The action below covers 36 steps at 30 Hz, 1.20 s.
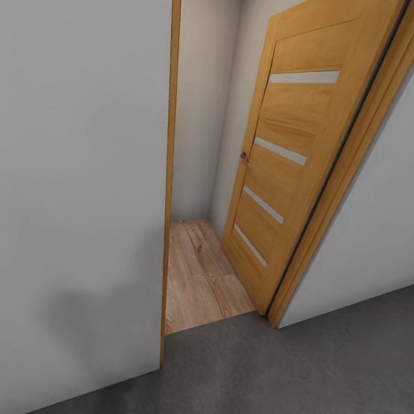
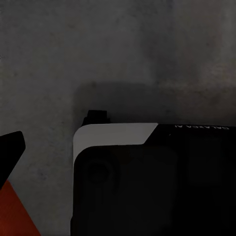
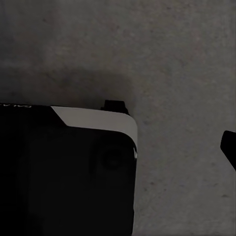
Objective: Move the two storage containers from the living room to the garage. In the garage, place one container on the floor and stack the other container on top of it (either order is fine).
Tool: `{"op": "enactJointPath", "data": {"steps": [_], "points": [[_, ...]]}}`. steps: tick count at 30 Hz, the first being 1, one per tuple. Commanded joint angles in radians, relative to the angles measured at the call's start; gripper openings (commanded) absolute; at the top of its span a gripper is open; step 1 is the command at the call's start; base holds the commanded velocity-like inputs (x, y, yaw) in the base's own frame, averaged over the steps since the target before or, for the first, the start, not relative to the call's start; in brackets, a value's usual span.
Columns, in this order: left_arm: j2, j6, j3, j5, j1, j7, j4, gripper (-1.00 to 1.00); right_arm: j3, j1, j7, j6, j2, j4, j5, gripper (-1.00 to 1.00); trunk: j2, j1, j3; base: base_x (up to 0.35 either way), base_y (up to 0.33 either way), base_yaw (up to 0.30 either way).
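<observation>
In my left wrist view an orange-red wedge [image 2: 17, 216] sits in the corner of the frame, right under a black fingertip [image 2: 10, 152] of the left tool. It matches the colour of a storage container, but so little of it shows that I cannot say how it lies or whether the tool is touching it. I cannot tell whether the left tool is apart or together, since just that one dark tip is in the frame.

Past the tip, the robot's own base [image 2: 147, 182] shows as a black block with a pale grey band along its edge, resting on the dark grey concrete floor [image 2: 118, 54]. The right wrist view gives me the same: the black base [image 3: 64, 177] with its pale band, rough speckled concrete [image 3: 172, 59] around it, and a small dark tip [image 3: 229, 147] of the right tool at the frame's edge. I cannot tell the right tool's state either.

From the head camera I see grey concrete floor [image 1: 313, 382] running up to plain grey-white walls [image 1: 63, 146]. Ahead is a doorway with a wooden frame [image 1: 167, 161], and a wood-panelled door [image 1: 293, 160] with pale horizontal strips stands swung open into the space beyond. Light wood-plank flooring [image 1: 203, 279] starts at the threshold, where it meets the concrete. A soft shadow lies low on the near wall.
</observation>
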Motion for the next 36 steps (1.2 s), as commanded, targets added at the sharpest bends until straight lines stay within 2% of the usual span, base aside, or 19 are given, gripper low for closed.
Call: {"op": "enactJointPath", "data": {"steps": [1, 7, 19, 36], "points": [[0.000, 0.002, 0.000, 0.005, 0.000, 0.001, 0.000, 1.00, 0.009, -0.001, -0.001, -0.006, 0.001, 0.003, -0.009, 1.00, -0.001, 0.000, -0.001, 0.000, 0.000, 0.000], [0.000, 0.003, 0.000, 0.005, 0.000, 0.001, -0.001, 1.00, 0.010, -0.002, 0.000, -0.007, 0.002, 0.003, -0.007, 1.00, -0.001, 0.000, -0.001, 0.079, 0.000, 0.000], [-0.001, 0.003, 0.000, 0.001, 0.000, 0.001, 0.000, 1.00, 0.009, -0.002, 0.001, -0.013, 0.004, 0.003, -0.009, 1.00, -0.001, 0.000, 0.000, 0.297, -0.074, -0.019], [-0.002, 0.003, 0.000, 0.001, 0.000, 0.001, 0.000, 1.00, 0.009, -0.001, 0.002, -0.012, 0.006, 0.003, -0.010, 1.00, -0.001, 0.000, 0.008, 0.282, -0.101, -0.214]]}}
